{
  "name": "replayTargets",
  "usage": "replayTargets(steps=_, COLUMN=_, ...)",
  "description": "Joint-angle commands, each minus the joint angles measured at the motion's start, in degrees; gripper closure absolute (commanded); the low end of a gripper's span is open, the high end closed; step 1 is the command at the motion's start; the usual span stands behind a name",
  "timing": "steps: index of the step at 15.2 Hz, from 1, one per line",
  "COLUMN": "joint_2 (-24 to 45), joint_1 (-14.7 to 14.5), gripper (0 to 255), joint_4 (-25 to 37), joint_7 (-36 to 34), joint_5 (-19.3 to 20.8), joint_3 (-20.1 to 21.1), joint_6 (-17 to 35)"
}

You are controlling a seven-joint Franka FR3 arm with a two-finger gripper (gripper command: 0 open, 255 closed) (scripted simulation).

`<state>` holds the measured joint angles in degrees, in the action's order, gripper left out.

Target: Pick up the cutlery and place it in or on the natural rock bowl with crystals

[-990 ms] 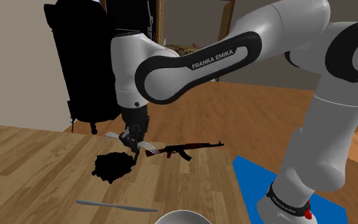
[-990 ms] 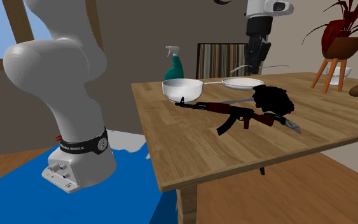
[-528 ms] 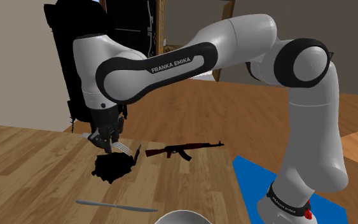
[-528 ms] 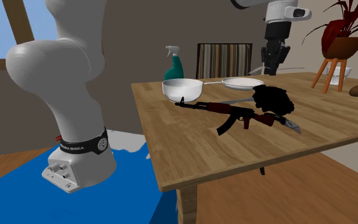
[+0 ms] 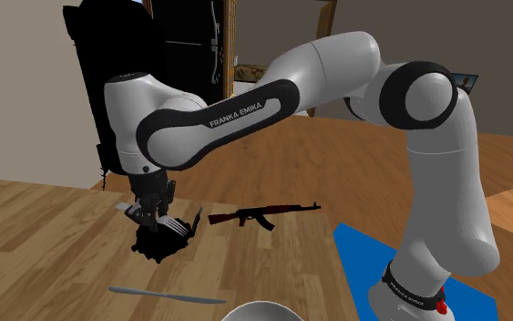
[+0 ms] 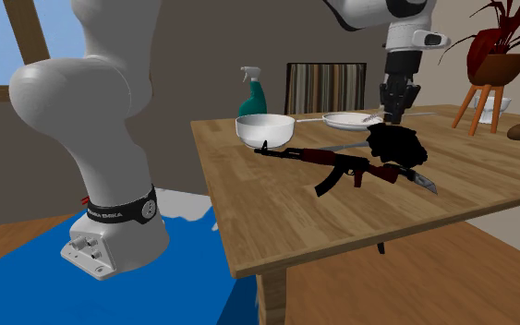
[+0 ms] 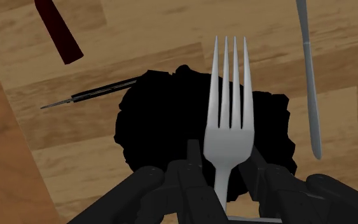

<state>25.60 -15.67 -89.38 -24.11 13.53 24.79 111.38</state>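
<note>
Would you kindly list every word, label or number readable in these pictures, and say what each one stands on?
"FRANKA EMIKA": white letters on the dark joint cover of the white robot arm, shoulder view.
Small white print on the black band round the arm's base: too small to read.

White capitals reading "FRANKA EMIKA" run along the dark link of the arm [image 5: 245, 109] in the shoulder view. A black band [image 6: 119, 210] around the arm's base carries a short line of white lettering, too small to read in either exterior view.
</note>
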Motion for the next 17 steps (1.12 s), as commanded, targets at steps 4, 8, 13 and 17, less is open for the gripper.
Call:
replayTargets(steps=4, joint_2=0.2, joint_1=0.0, gripper=255, joint_4=-0.3, joint_7=-0.1, joint_5=0.1, joint_3=-0.1, joint_6=0.5)
replayTargets(steps=8, joint_2=0.2, joint_1=0.0, gripper=0, joint_4=-0.3, joint_7=-0.1, joint_5=0.1, joint_3=-0.1, joint_6=0.5)
replayTargets(steps=13, joint_2=0.2, joint_1=0.0, gripper=0, joint_4=-0.3, joint_7=-0.1, joint_5=0.1, joint_3=-0.1, joint_6=0.5)
replayTargets(steps=17, joint_2=-1.2, joint_1=-0.4, gripper=0, joint_4=5.0, joint_7=0.6, joint_5=-0.8, joint_3=0.5, joint_6=-6.0)
